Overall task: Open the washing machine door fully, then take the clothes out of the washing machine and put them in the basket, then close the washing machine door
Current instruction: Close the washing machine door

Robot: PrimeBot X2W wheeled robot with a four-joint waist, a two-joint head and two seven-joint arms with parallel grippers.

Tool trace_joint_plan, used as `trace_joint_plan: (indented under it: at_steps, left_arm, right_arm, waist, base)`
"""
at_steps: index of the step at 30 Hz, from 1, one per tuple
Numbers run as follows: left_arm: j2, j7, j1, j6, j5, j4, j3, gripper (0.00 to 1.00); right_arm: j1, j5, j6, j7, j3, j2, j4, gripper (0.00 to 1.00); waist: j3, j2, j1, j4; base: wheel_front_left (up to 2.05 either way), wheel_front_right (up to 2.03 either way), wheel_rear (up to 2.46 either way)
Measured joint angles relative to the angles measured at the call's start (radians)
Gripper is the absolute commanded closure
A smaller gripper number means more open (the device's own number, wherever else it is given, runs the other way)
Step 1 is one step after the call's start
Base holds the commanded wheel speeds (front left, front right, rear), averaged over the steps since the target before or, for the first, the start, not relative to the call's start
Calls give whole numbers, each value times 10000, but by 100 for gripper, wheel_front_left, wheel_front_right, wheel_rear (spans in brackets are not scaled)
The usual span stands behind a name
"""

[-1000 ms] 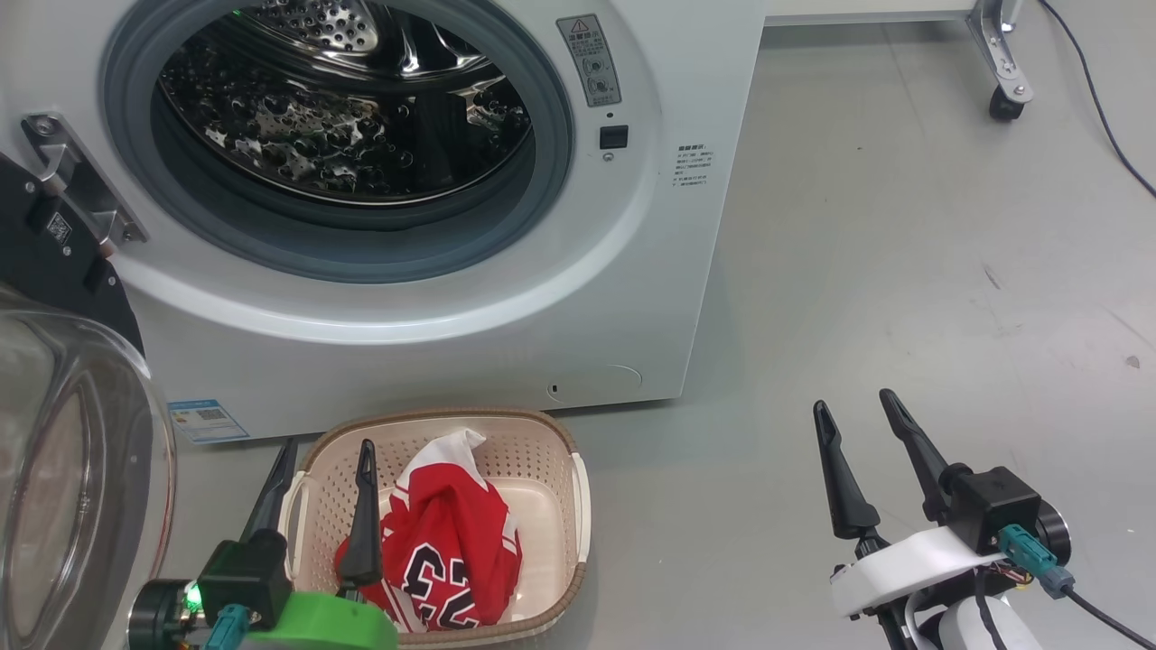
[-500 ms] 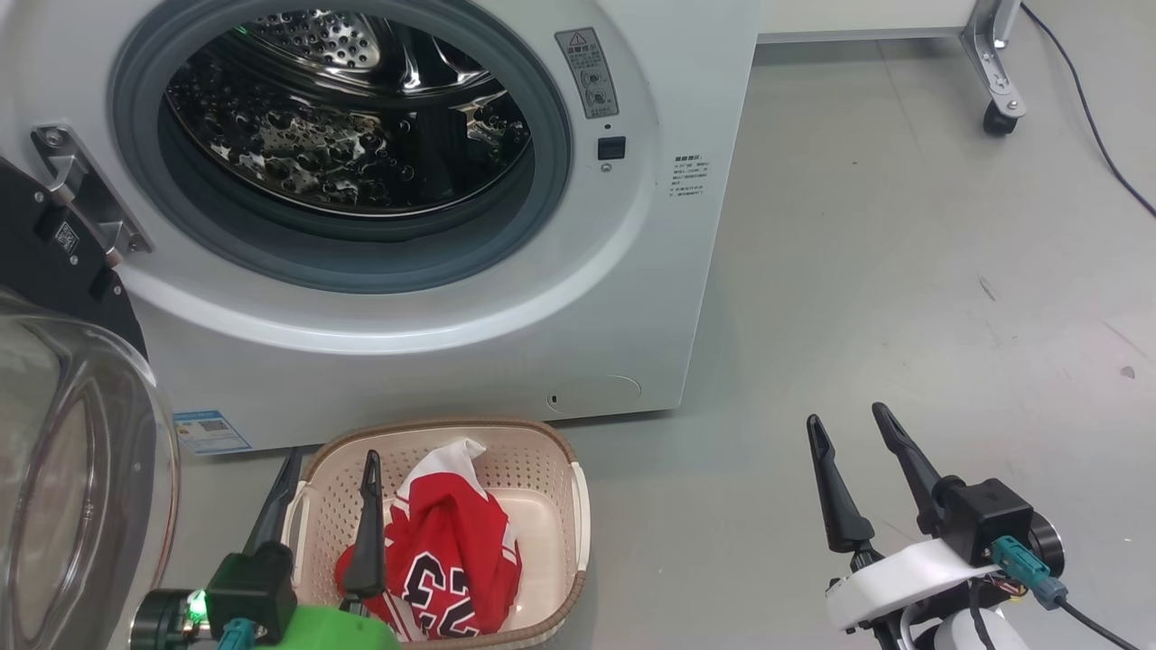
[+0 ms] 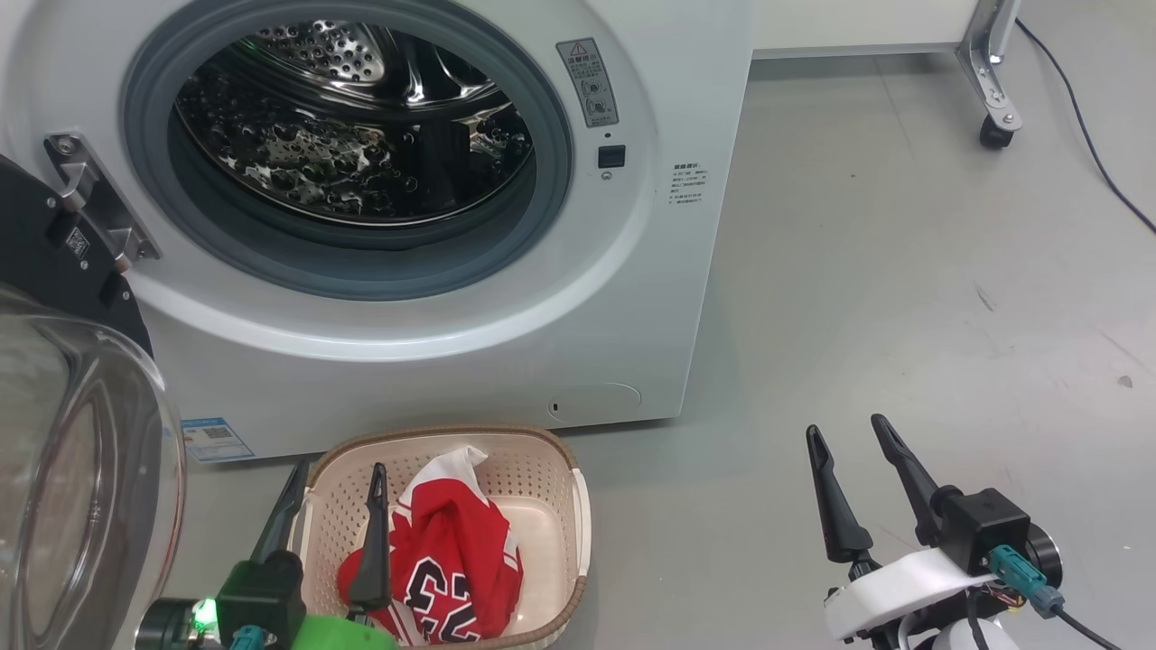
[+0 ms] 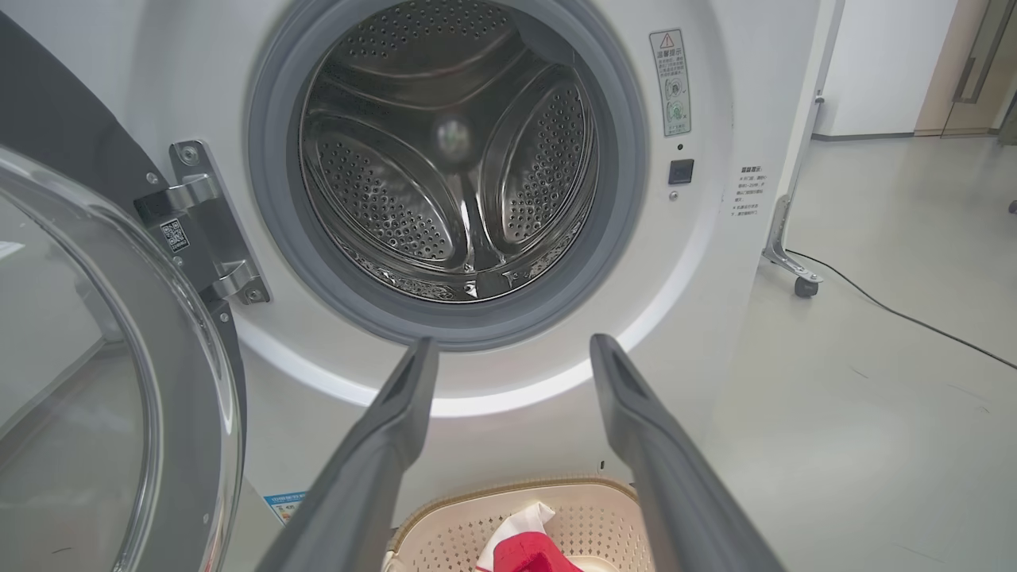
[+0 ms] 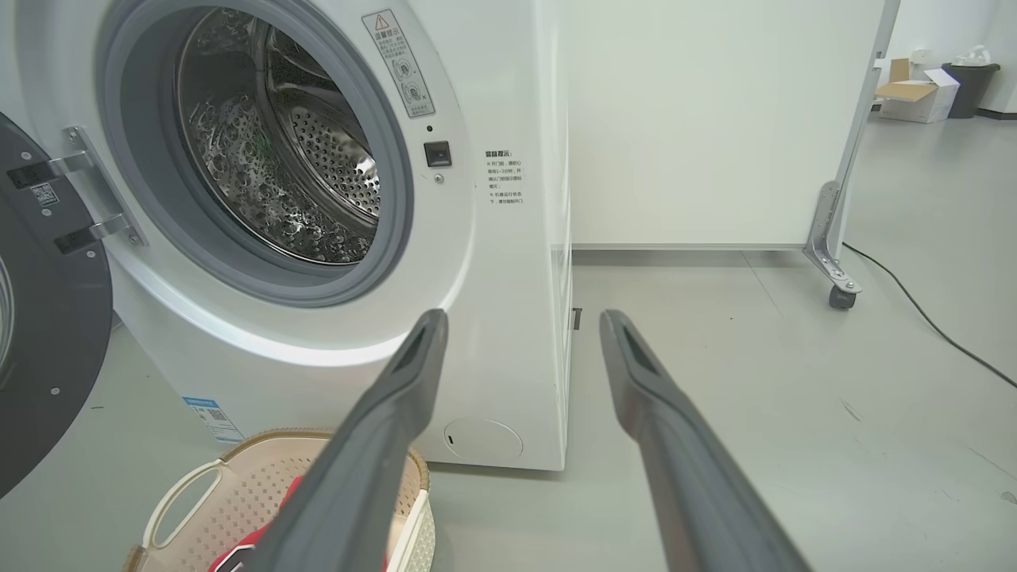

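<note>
Since the earlier frame only the head view is found shifted; nothing has been displaced. The red-and-white numbered jersey (image 3: 452,551) is lodged in the small cream perforated plastic basket (image 3: 542,442). This is set on the floor (image 3: 858,271) before the big white front-loading washing machine (image 3: 433,361), whose round glossy black door (image 3: 54,262) is swung open leftward. The left gripper (image 3: 338,469) is held over the basket's left rim, fingers spread, empty. The right gripper (image 3: 845,426) is held well right of it, likewise spread.

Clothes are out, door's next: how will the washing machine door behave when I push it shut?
The washing machine door will likely swing rigidly on its metal hinge, not flex. Its domed glass bowl looks smooth and heavy, so a push there may slip; the black frame seems a surer spot.
</note>
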Motion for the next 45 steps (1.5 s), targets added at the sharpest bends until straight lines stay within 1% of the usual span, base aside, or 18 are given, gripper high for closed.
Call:
trace_joint_plan:
  at_steps: [2, 14, 25, 41, 42, 45]
  left_arm:
    - [2, 2, 62, 0, 13, -21, 0, 0]
    - [2, 186, 189, 48, 13, -228, -27, 0]
    - [2, 330, 301, 48, 6, -439, -82, 0]
    - [2, 353, 304, 48, -17, -623, -104, 0]
    - [2, 353, 304, 48, -17, -625, -104, 0]
    - [2, 355, 304, 48, -17, -633, -111, 0]
  right_arm:
    - [1, 12, -50, 0, 12, 2, 0, 0]
    - [12, 61, -58, 0, 71, 2, -8, 0]
    - [50, 86, -144, 0, 98, 2, -15, 0]
    - [57, 86, -161, 44, 94, 2, -33, 0]
    - [57, 86, -213, 44, 94, 2, -33, 0]
    - [57, 86, -228, 44, 92, 0, -42, 0]
  waist:
    - [-31, 0, 0, -1]
    - [-127, 0, 1, -6]
    - [-122, 0, 1, -32]
    - [-64, 0, 1, -34]
    - [-65, 0, 1, -29]
    - [-68, 0, 0, -8]
  base:
    - [-51, 51, 0]
    - [-79, 79, 0]
    - [-72, 72, 0]
    - [-20, 20, 0]
    - [0, 0, 0]
    - [0, 0, 0]
